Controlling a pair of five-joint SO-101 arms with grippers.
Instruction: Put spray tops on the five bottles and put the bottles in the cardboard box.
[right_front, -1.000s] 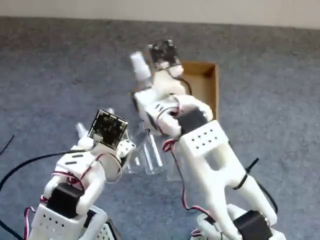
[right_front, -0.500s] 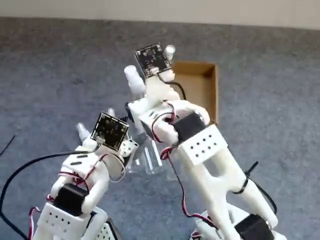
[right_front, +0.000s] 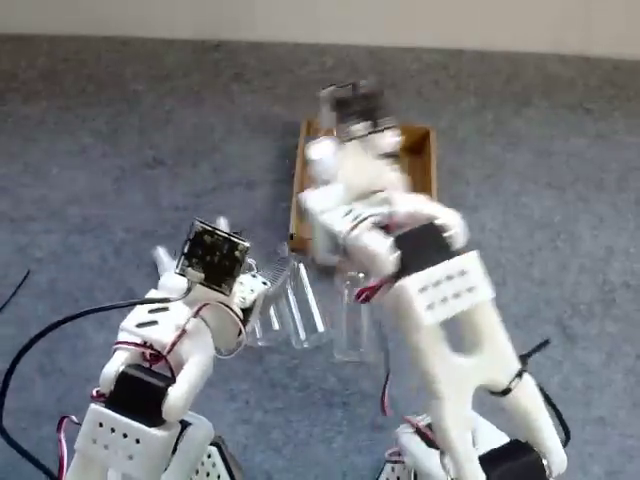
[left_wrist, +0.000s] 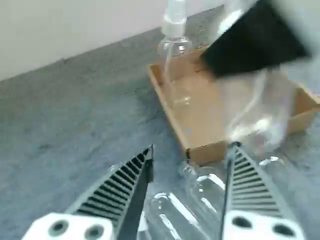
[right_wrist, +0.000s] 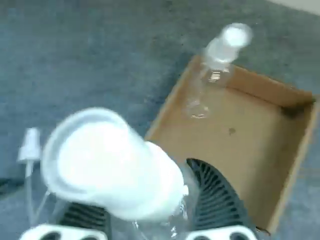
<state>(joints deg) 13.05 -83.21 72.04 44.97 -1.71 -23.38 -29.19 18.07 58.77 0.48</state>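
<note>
Cardboard box (right_front: 422, 165) is set open side up on grey carpet (right_front: 120, 140). One upright bottle (right_wrist: 214, 67), clear w/ a white spray top, is stood inside at a corner. R gripper (right_wrist: 142, 202) is held above the box, fingers closed round a held bottle (right_wrist: 107, 165), also white-topped, which is hung over the box and not yet set down. L gripper (left_wrist: 191, 150) is held low just beside the box, fingers spread wide, nothing gripped. Several loose bottles (left_wrist: 200, 192), clear, are laid on their sides on the carpet beneath it, near the box wall. Loose spray tops (right_wrist: 30, 142) w/ dip tubes are seen on the carpet, well apart from the box.
</note>
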